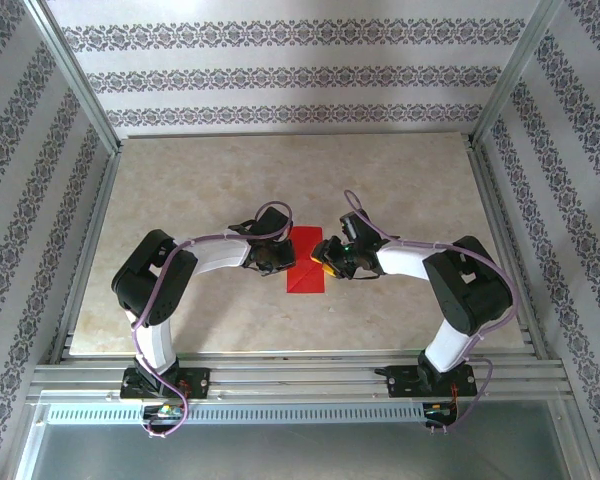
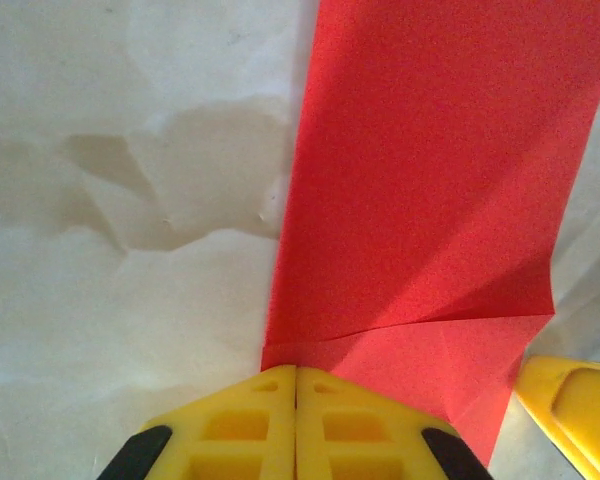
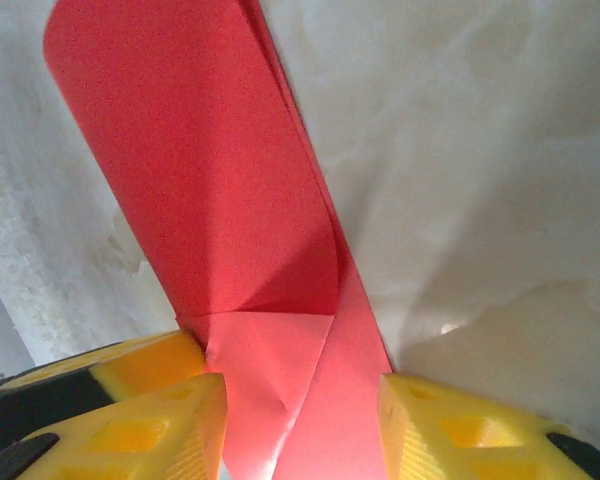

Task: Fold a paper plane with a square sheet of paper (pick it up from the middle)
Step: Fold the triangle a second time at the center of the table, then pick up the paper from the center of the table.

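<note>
1. Looking down from above, the left gripper (image 1: 273, 260) and right gripper (image 1: 332, 262) almost meet over the red sheet (image 1: 306, 265), which lies between them on the table (image 1: 180, 200). With the two so close, I'd guess a small sideways drift could knock their fingers together.
2. At the left wrist, the left gripper (image 2: 296, 378) is clenched, its fingers pressed together. The folded red sheet (image 2: 430, 180) runs straight ahead from its tips — whether an edge is nipped I cannot tell. Pulling back might drag the strip and skew the fold.
3. At the right wrist, the right gripper (image 3: 300, 400) is spread, with the red sheet (image 3: 200, 180) between its fingers and stretching ahead. The top layer doesn't look pressed flat — closing now could crease it crooked.
</note>
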Available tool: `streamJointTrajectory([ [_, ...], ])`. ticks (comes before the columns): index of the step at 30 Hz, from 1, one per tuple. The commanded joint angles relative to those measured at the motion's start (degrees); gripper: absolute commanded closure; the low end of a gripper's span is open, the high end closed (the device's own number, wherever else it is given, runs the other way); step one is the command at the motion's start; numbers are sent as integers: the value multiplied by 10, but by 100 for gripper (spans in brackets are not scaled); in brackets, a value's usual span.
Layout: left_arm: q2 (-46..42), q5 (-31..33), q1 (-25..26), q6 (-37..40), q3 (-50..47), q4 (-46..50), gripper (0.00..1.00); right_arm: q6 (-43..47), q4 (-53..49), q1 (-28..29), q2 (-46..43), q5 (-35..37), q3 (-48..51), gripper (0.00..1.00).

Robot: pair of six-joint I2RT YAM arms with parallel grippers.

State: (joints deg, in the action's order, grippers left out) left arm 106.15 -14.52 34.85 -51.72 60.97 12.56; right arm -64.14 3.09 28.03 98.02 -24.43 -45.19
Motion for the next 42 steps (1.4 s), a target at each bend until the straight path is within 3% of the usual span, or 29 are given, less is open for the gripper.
streamJointTrajectory([
  [1, 9, 9, -9, -18, -11, -1, 93, -4, 6, 10, 14, 8, -19, 56],
  [9, 14, 5, -11, -20, -13, 4, 93, -2, 16, 13, 18, 7, -25, 65],
  [26, 17, -7, -12, -20, -16, -3, 94, -5, 18, 16, 40, 10, -43, 64],
  [42, 19, -12, -12, -18, -14, -1, 94, 23, 48, 32, 51, -11, -38, 81],
])
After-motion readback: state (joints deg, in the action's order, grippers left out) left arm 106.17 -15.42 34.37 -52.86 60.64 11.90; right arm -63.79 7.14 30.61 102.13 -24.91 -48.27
